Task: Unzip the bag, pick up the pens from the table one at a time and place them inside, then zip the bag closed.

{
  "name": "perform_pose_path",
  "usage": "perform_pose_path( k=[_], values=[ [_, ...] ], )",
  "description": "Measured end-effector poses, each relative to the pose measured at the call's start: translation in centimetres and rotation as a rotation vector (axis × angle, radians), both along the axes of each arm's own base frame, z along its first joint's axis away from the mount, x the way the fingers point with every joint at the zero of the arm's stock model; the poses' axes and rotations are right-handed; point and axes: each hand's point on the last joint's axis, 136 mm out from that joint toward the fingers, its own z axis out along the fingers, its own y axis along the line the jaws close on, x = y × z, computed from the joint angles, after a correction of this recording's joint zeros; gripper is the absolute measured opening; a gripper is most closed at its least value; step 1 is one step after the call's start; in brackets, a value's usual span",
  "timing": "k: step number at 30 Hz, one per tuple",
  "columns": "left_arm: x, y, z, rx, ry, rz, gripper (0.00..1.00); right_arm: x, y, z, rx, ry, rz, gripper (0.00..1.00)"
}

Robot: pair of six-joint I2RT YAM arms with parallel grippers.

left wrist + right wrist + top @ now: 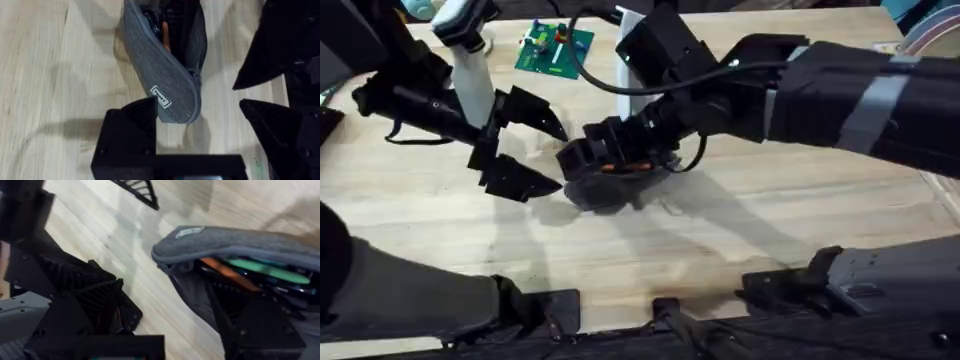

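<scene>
Bag: the grey pouch [610, 185] lies near the middle of the bench [740, 240], its zipper open along the length.
Pens: an orange pen [227, 272] and a green one [267, 271] lie inside the open pouch; from my left wrist the orange one [164, 35] shows in the gap.
Right claw: my right claw [605, 150] is down at the pouch's open mouth, one finger [250, 325] inside the opening. It is released.
Left claw: my left claw [520, 145] is released, its two black fingers spread wide, just beside the pouch's rounded end, touching nothing.
Far edge: a green circuit board [555, 48] lies near the bench's far edge, well apart from the pouch.
</scene>
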Motion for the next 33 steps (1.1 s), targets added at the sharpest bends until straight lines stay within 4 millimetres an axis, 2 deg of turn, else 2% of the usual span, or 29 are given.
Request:
perform_pose_path(
  k=[6,15,24,29,33],
  values=[
    [0.1,0.0,0.0,-0.004,-0.005,0.003,0.993,0.2,0.3,0.0,0.011,-0.008,-0.001,0.998],
    [0.2,0.0,0.0,-0.003,-0.009,0.002,0.993,0.2,1.2,-2.4,0.002,0.051,0.021,0.998],
    [0.4,0.6,-0.7,0.037,-0.031,-0.010,0.993,-0.3,2.1,-1.6,0.071,0.040,0.106,0.997],
    [0.8,1.8,-0.7,0.038,-0.033,0.038,0.992,-0.9,2.4,-1.3,0.125,0.082,0.158,0.996],
    [1.1,3.4,-0.7,0.039,-0.032,0.103,0.993,-0.7,2.0,-1.5,0.163,0.138,0.164,0.997]
  ],
)
